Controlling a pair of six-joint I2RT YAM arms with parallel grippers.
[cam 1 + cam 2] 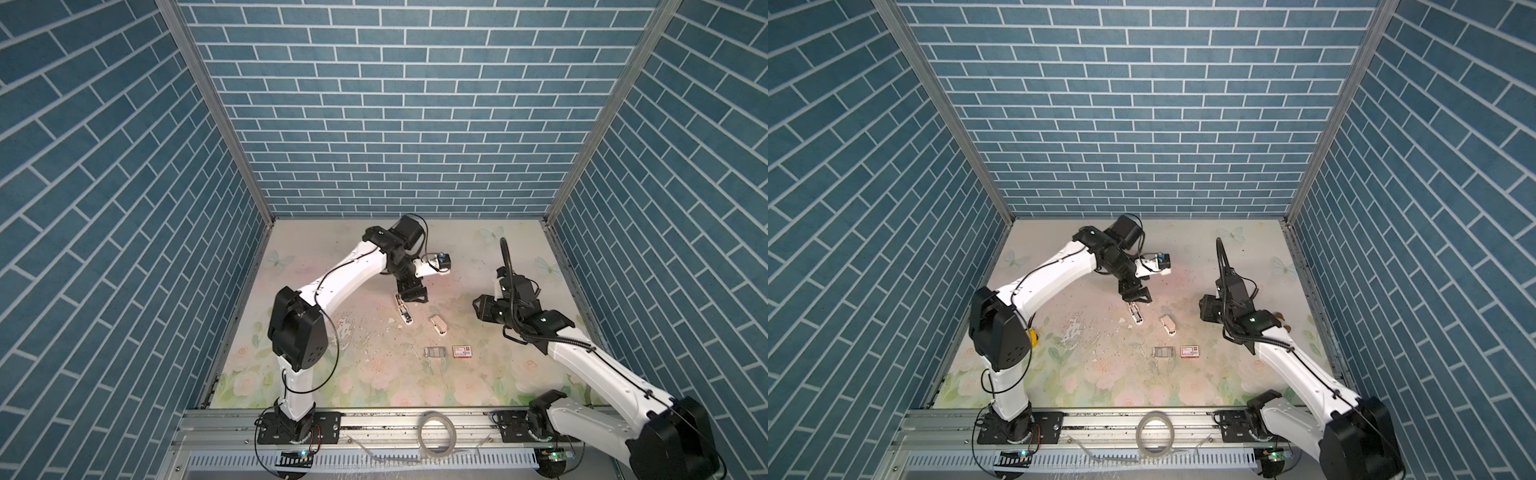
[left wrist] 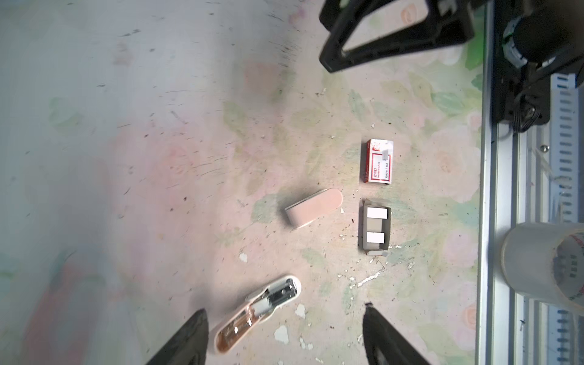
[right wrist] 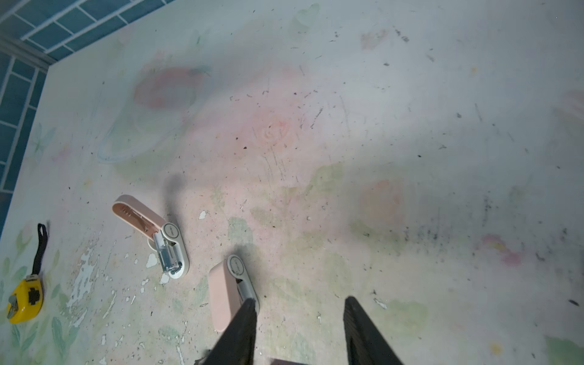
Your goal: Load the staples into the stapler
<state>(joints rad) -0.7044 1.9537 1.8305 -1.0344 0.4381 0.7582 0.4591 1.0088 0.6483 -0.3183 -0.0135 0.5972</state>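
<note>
Both stand spread and empty, the left gripper [image 2: 283, 313] beside the open stapler [image 1: 404, 311] near mid-frame in a top view, so the left gripper should go to a pink stapler and close there.

This is a robotics test cell in a lab, not a lived-in room. The walls [image 1: 395, 124] are panels printed with blue brick, joined at the corners by bare aluminium posts [image 1: 224, 124]. A left arm [image 1: 345, 274] and a right arm [image 1: 602, 370] are bolted to an aluminium rail [image 1: 374, 422] at the front (a slotted cable duct [image 1: 374, 459] and a lit circuit board [image 1: 302, 454] sit just below). The floral tabletop [image 1: 374, 382] is scuffed and flaking.
</note>
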